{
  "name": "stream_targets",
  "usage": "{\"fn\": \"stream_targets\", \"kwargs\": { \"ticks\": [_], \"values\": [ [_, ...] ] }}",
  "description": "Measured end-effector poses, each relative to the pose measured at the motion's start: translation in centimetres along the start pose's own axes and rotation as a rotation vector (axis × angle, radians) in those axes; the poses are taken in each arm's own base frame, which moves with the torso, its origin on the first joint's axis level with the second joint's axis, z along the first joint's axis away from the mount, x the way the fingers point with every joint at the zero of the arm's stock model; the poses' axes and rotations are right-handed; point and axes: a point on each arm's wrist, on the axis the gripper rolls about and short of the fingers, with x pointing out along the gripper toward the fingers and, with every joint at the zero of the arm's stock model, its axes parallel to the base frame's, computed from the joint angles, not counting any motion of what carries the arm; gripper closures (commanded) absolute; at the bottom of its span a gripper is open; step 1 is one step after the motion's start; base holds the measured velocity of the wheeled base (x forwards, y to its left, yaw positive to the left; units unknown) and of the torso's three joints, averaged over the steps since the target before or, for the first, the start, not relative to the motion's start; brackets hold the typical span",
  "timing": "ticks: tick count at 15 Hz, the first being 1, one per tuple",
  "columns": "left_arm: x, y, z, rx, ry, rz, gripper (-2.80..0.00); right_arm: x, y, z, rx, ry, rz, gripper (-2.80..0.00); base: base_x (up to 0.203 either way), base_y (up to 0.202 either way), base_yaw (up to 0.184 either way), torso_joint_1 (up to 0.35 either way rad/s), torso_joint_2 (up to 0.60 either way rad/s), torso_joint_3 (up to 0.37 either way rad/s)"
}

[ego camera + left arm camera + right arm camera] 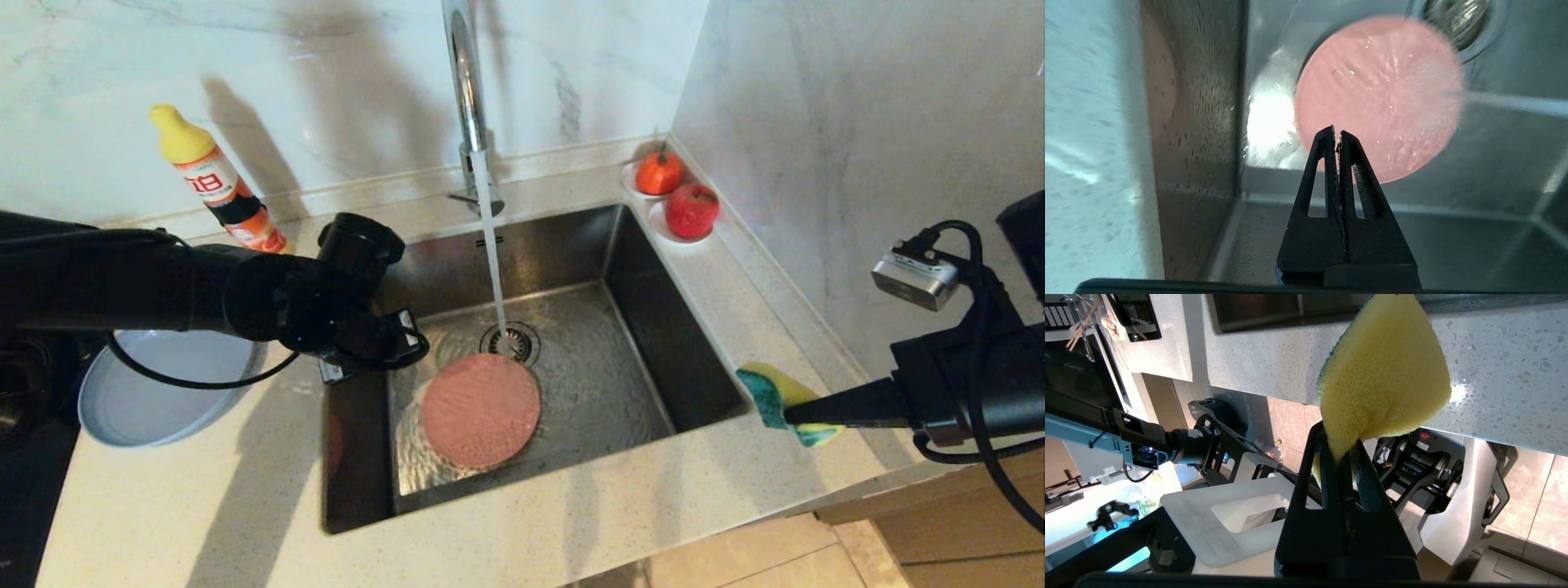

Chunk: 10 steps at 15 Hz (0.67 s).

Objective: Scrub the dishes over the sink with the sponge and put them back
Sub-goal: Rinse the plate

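Right end effector [1345, 451] pinching sponge [1386, 371]

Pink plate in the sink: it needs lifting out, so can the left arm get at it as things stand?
Probably yes: the left claw, shut and empty, hangs just above the pink plate with nothing between; it must open first.

Readable text is found on one thing only: the detergent bottle [219, 181] with a yellow cap, standing on the counter [245, 490] at about ten o'clock from the sink [522, 359]. On its white and orange label, two large red characters are printed, resembling "1B" or Chinese script; they cannot be made out with certainty. Smaller print lower on the label is too small to be read. No other lettering, numbers or signs can be read.
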Motion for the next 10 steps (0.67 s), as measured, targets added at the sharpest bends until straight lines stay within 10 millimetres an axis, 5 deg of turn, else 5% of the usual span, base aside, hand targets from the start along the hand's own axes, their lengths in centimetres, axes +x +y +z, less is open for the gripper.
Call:
{"fn": "stream_targets", "kwargs": {
  "ticks": [9,10],
  "values": [
    [4.8,-0.3,-1.7,0.061,0.113,0.009,0.0,0.4,-0.3,0.1,0.01,0.013,-0.004,0.0,0.0,0.0,0.0,0.0,0.0,0.0],
    [5.1,-0.3,-1.8,0.069,0.117,0.012,-2.56,0.4,-0.3,0.1,0.01,0.013,-0.004,0.0,0.0,0.0,0.0,0.0,0.0,0.0]
  ]
}}
